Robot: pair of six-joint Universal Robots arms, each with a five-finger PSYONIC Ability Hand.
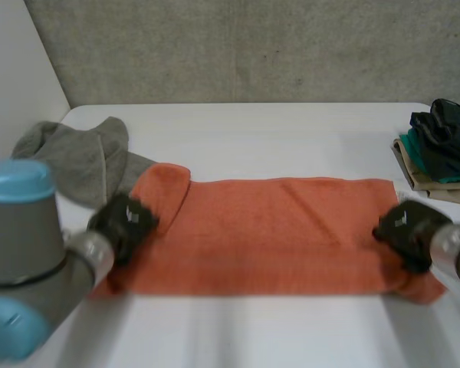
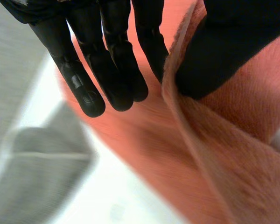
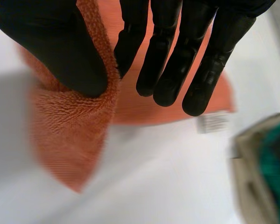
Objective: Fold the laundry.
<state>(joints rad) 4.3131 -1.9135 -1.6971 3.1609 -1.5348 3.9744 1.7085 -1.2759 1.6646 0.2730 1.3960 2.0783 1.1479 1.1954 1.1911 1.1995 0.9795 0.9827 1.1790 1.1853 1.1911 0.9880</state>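
An orange towel [image 1: 268,234] lies spread lengthwise across the white table [image 1: 276,138]. My left hand [image 1: 124,222] is at the towel's left end, and in its wrist view the thumb [image 2: 224,51] and fingers [image 2: 116,74] pinch the towel's edge [image 2: 196,140] between them. My right hand [image 1: 405,228] is at the towel's right end. There its thumb [image 3: 60,51] and fingers [image 3: 177,65] pinch the raised edge of the orange towel [image 3: 74,126], whose corner hangs down below the hand.
A grey garment [image 1: 80,157] lies crumpled at the table's left, just behind the towel, also beside my left hand as grey cloth [image 2: 32,177]. A stack of folded dark, green and tan clothes [image 1: 441,149] sits at the right edge.
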